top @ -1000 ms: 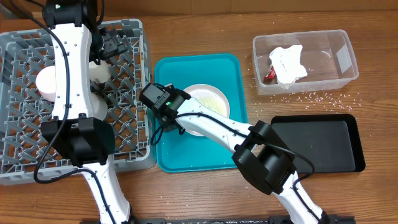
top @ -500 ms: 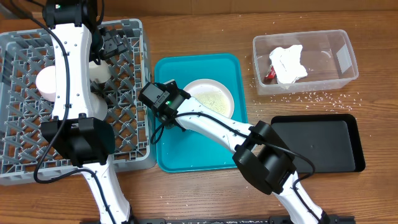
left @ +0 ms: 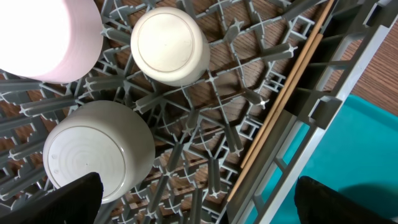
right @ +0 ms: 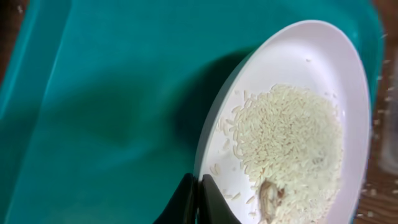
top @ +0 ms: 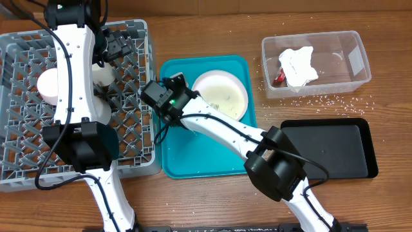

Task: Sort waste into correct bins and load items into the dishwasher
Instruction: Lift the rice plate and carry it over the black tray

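My right hand is clamped on the rim of the white round dinner plate, which carries a heap of white rice grains above the teal serving tray. The clear rectangular plastic tub lies beyond the plate, off to my right. My left hand hangs apart over the grey lattice dish rack, so I judge the right arm better placed.

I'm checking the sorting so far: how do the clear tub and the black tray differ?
The clear tub is see-through with taller walls; the black tray is opaque and shallow. The clear tub holds a crumpled napkin and a red wrapper; the black tray shows nothing inside. Both are rectangular with rounded corners, right of the teal tray.
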Controlling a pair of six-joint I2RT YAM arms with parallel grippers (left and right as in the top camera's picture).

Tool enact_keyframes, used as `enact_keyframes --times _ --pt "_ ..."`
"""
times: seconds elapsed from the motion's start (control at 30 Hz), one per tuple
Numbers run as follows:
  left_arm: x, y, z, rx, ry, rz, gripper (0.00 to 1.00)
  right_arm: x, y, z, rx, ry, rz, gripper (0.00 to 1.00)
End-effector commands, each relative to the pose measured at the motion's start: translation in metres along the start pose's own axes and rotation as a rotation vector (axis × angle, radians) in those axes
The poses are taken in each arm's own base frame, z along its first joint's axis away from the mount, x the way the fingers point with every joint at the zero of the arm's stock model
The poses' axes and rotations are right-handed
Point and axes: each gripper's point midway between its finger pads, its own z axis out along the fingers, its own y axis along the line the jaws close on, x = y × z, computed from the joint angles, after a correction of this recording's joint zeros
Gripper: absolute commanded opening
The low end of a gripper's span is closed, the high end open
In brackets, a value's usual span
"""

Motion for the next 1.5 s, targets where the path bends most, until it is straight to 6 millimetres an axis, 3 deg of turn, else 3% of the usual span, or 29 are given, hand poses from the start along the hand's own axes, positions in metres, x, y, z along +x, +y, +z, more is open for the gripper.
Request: enact_keyframes --times 0.0,0.17,0.5,0.77,0.9,1.0,1.17,1.47 --pt "-0.001 -0.002 -0.010 0.019 -0.017 -0.004 1.00 -0.028 -0.014 -0.017 0.055 -0.086 0.032 0.04" --pt "0.000 -0.002 -0.010 0.018 -0.016 -0.004 1.00 -0.035 -0.020 -0.023 0.078 -0.108 0.032 0.04" --pt "0.000 -0.002 -0.010 0.019 -0.016 -0.004 1.00 -0.046 -0.065 -0.039 0.320 -0.179 0.000 0.04" --pt "0.001 -0.001 -0.010 0.016 -0.011 -0.003 1.00 -0.059 -0.091 -0.060 0.366 -0.225 0.155 0.04" --pt "0.002 0.000 -0.010 0.014 -0.006 -0.002 1.00 -0.059 -0.127 -0.070 0.394 -0.208 0.351 0.04" --pt "0.002 0.000 -0.010 0.013 -0.006 -0.003 1.00 -0.051 -0.167 -0.075 0.421 -0.164 0.533 0.04" --pt "0.002 0.000 -0.010 0.014 -0.005 -0.003 1.00 -0.034 -0.221 -0.066 0.400 -0.029 0.738 0.04" --pt "0.003 0.000 -0.010 0.012 -0.002 -0.002 1.00 -0.017 -0.280 -0.048 0.349 0.108 0.919 0.04"
